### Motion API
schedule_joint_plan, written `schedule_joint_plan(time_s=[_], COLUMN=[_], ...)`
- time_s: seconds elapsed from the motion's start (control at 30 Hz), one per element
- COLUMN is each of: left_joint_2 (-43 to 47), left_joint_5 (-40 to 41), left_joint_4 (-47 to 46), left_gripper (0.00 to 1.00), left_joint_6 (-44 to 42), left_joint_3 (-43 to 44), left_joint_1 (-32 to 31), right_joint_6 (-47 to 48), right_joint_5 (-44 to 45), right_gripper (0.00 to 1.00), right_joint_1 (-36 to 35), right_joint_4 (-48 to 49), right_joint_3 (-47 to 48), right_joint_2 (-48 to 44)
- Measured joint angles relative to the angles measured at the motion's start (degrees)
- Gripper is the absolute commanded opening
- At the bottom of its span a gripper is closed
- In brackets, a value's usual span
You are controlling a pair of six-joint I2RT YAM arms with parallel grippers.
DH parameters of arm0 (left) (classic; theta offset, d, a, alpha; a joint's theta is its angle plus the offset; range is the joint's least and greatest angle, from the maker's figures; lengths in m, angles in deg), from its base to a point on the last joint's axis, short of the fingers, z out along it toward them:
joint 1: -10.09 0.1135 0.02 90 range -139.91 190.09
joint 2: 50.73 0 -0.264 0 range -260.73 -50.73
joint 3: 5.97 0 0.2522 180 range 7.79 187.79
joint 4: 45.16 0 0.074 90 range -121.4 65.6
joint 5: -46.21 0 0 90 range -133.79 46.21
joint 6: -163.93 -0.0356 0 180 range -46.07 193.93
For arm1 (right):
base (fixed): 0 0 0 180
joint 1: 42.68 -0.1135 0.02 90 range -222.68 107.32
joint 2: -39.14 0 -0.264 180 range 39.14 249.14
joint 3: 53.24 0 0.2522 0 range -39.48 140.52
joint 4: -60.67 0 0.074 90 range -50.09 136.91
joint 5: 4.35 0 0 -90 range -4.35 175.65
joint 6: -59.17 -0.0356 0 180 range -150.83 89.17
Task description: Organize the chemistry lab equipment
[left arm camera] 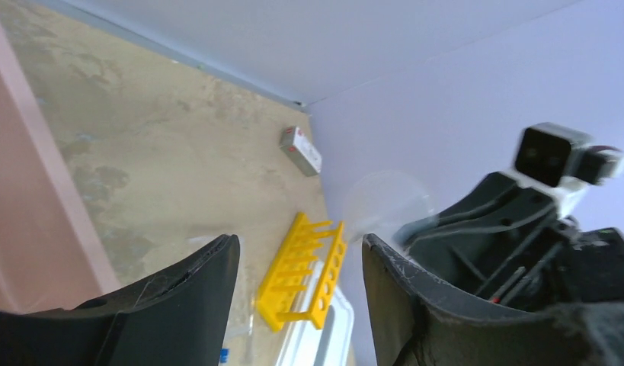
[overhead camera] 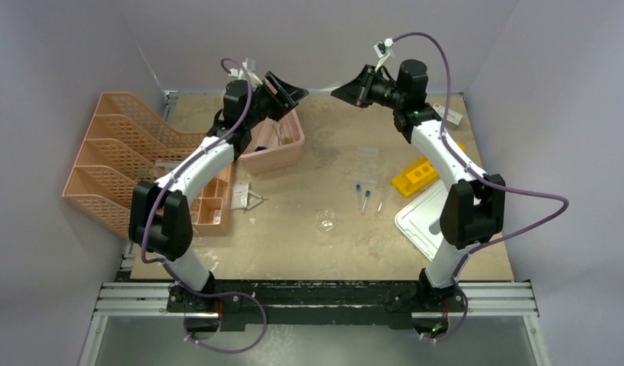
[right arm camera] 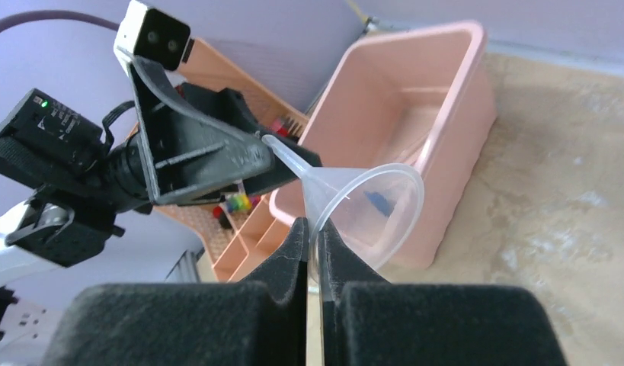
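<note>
My right gripper [right arm camera: 315, 229] is shut on the rim of a clear plastic funnel [right arm camera: 366, 200] and holds it high above the table's back, with the spout pointing at my left gripper [right arm camera: 217, 152]. My left gripper [left arm camera: 301, 244] is open and empty, facing the funnel [left arm camera: 388, 202], which shows only faintly there. In the top view the two grippers [overhead camera: 299, 93] [overhead camera: 337, 91] nearly meet. On the table lie the yellow holed rack [overhead camera: 415, 175], two blue-capped tubes [overhead camera: 361, 195], a tiny beaker [overhead camera: 326, 222], a clear rack [overhead camera: 367, 156] and metal tongs [overhead camera: 251, 200].
The pink bin [overhead camera: 282, 141] stands under my left gripper, with a blue-ended item inside [right arm camera: 377, 202]. Orange mesh trays [overhead camera: 118, 160] fill the left side. The white lid [overhead camera: 427, 221] lies at the right, under my right arm. A small white box [left arm camera: 301, 150] sits near the back right corner.
</note>
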Motion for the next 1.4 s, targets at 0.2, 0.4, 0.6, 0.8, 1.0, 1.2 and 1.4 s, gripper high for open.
schedule_joint_plan(time_s=[0.2, 0.4, 0.6, 0.8, 1.0, 1.2, 1.4], left_joint_2=[0.00, 0.00, -0.02, -0.15, -0.15, -0.15, 0.02], left_joint_5=[-1.55, -1.57, -1.60, -2.03, -2.56, -3.15, -3.37], left_joint_4=[-11.80, -15.80, -18.29, -18.58, -16.33, -11.98, -12.20], left_gripper=[0.60, 0.41, 0.17, 0.38, 0.40, 0.11, 0.00], left_joint_6=[6.62, 9.44, 11.72, 12.28, 10.60, 8.17, 8.09], left_joint_3=[-5.25, -6.10, -6.10, -6.10, -6.03, -6.03, -5.64], left_joint_1=[-0.24, -0.28, -0.42, -0.50, -1.05, -1.14, -1.18], right_joint_6=[-2.62, -3.69, -4.52, -5.38, -5.66, -5.77, -6.51], right_joint_5=[-2.10, -4.61, -6.97, -7.48, -7.37, -7.30, -6.91], right_gripper=[0.00, 0.00, 0.00, 0.00, 0.00, 0.00, 0.13], right_joint_1=[0.00, 0.00, 0.00, 0.02, 0.00, 0.00, 0.00], right_joint_4=[0.09, 1.11, 3.13, 3.74, 3.45, 3.17, 2.36], right_joint_3=[-2.12, -2.25, -2.91, -2.91, -2.91, -2.91, -2.91], right_joint_2=[0.74, 0.74, 0.74, 0.96, 1.79, 1.81, 2.32])
